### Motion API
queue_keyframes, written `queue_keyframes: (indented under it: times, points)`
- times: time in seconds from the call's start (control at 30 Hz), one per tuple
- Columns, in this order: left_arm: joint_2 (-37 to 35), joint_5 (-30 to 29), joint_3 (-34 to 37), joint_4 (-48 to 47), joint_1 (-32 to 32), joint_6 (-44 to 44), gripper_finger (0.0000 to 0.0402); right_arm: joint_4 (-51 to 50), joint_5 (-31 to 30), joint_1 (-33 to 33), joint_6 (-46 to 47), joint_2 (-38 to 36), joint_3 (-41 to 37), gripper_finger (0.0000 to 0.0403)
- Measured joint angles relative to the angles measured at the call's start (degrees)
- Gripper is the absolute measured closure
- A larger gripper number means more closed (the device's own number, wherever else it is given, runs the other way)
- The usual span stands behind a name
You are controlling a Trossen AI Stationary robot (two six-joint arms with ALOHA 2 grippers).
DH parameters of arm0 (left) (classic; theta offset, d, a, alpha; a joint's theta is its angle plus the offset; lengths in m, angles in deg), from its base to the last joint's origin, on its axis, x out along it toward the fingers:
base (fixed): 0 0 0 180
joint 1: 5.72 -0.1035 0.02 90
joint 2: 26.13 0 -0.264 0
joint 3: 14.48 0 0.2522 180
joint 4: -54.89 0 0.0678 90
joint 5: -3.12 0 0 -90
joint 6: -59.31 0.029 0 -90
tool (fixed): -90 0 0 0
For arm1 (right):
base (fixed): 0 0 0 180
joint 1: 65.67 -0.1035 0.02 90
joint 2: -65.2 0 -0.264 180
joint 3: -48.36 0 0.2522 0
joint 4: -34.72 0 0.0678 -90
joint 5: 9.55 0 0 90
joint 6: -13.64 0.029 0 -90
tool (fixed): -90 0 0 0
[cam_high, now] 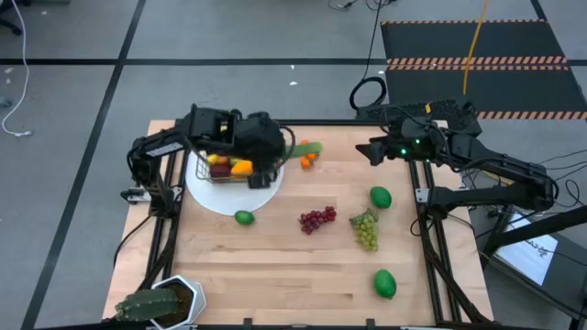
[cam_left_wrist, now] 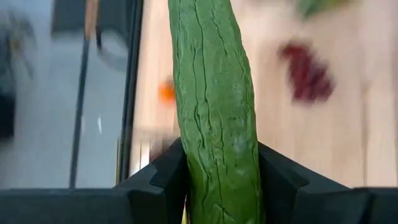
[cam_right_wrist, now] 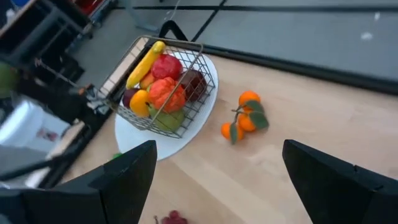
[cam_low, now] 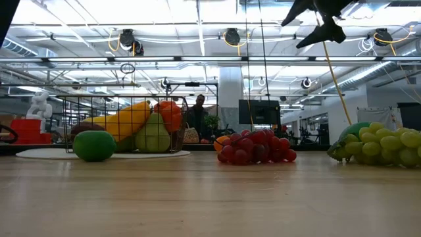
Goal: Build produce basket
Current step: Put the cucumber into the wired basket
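Observation:
The wire basket stands on a round white plate at the table's far left, filled with a banana, red and orange fruit. My left gripper hovers over the basket's far right side, shut on a dark green cucumber. The arm hides part of the cucumber in the high view. My right gripper is open and empty, raised near the far right edge. On the table lie a lime, red grapes, green grapes, oranges and two green fruits. My left gripper pinches the cucumber between its two fingers, one on each long side, near one end. The fingers point across the cucumber. Its free length sticks out from the fingers toward the table's right, above the tabletop.
A spiky potted plant stands at the near left corner. Bare wood lies between the plate and the grapes and along the near edge. A person shows in the room beyond the table.

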Motion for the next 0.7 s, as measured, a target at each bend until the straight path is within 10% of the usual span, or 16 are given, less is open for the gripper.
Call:
queue_keyframes:
  times: [0.7]
  points:
    - [-14.6, 10.6, 44.6, 8.9, -27.4, 1.9, 0.0254, 22.2, -2.0, -0.2, 13.5, 9.3, 0.0, 0.0062]
